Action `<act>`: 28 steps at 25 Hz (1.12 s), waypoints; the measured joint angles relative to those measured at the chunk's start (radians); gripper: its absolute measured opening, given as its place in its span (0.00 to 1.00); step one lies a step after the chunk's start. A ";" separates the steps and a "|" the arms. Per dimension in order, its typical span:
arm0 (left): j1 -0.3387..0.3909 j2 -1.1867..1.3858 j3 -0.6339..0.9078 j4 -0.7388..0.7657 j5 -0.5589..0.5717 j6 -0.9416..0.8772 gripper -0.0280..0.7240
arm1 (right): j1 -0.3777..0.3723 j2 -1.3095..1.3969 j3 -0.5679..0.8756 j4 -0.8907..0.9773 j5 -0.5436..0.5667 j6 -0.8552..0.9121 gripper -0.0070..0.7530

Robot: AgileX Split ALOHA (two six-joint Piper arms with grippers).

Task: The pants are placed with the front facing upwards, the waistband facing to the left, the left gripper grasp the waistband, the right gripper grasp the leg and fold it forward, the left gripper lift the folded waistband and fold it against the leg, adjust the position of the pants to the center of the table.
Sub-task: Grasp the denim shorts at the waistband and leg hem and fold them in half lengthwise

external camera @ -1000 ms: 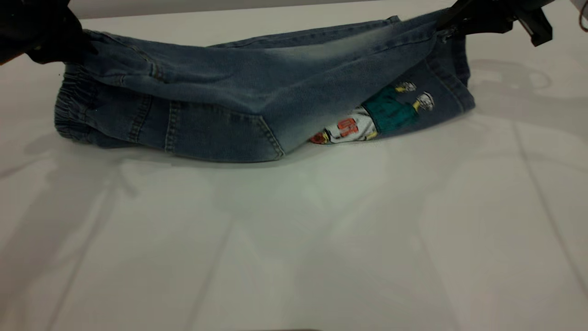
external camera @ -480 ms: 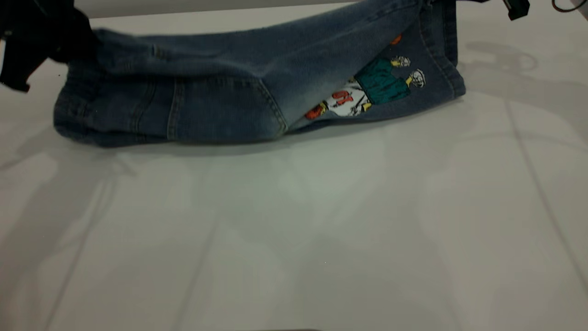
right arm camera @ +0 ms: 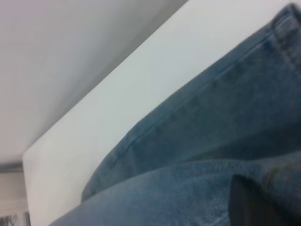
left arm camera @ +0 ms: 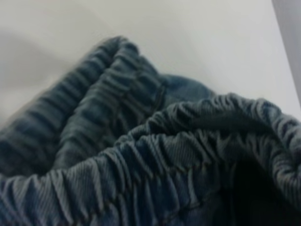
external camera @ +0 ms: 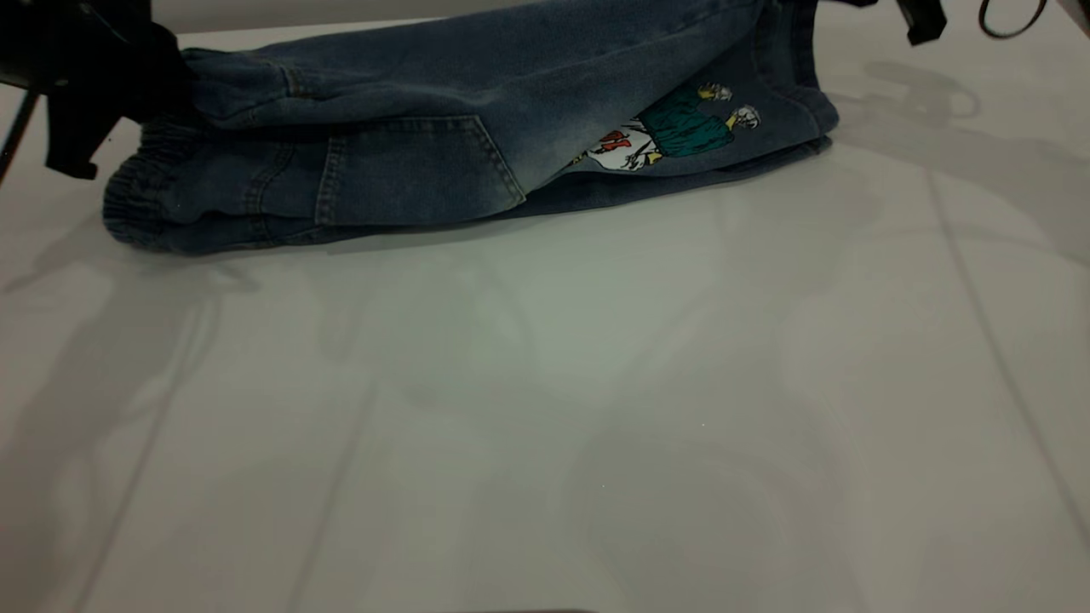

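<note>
Stage: the first fold is judged to be under way. The pants are held up along one long edge and the upper layer is draped toward the front of the worktop.
Done: the waistband and one leg have been grasped, as far as can be judged from the raised cloth at both ends.
Left: the raised leg is not yet laid flat on the lower one; the fold of the waistband against the leg and the centring are not yet done (the pants lie near the far edge of the worktop).
Left claw: the left claw is seen at the waistband end, dark against the cloth. Its fingers are most likely closed on the cloth.
Right claw: only a black part of the right claw is seen above the leg hem end. Its fingers are shut.
Exterior view: the cartoon print below the right claw is shown only here.
Left wrist view: the ruched ribs of the waistband are shown close under the left claw.
Right wrist view: a stitched leg seam and the far edge of the worktop are shown.
</note>
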 joint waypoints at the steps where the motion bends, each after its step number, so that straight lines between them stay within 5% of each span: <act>1: 0.000 0.018 -0.014 -0.001 -0.008 0.000 0.12 | 0.000 0.012 -0.007 0.001 -0.004 -0.003 0.05; 6: 0.000 0.114 -0.072 -0.001 -0.027 0.047 0.13 | 0.001 0.056 -0.036 0.006 -0.011 -0.030 0.09; 10: 0.000 0.152 -0.091 0.024 -0.033 0.099 0.20 | 0.001 0.057 -0.044 0.006 -0.010 -0.060 0.25; 16: 0.025 0.151 -0.097 0.189 -0.046 0.152 0.56 | 0.001 0.057 -0.055 0.003 0.056 -0.133 0.65; 20: 0.073 0.090 -0.097 0.369 -0.020 0.152 0.76 | 0.001 0.055 -0.064 -0.017 0.138 -0.156 0.72; 23: 0.113 -0.012 -0.097 0.516 0.076 0.152 0.79 | 0.001 0.046 -0.064 -0.049 0.177 -0.157 0.72; 28: 0.130 -0.173 -0.097 0.705 0.432 0.154 0.76 | 0.001 0.036 -0.065 -0.073 0.214 -0.157 0.69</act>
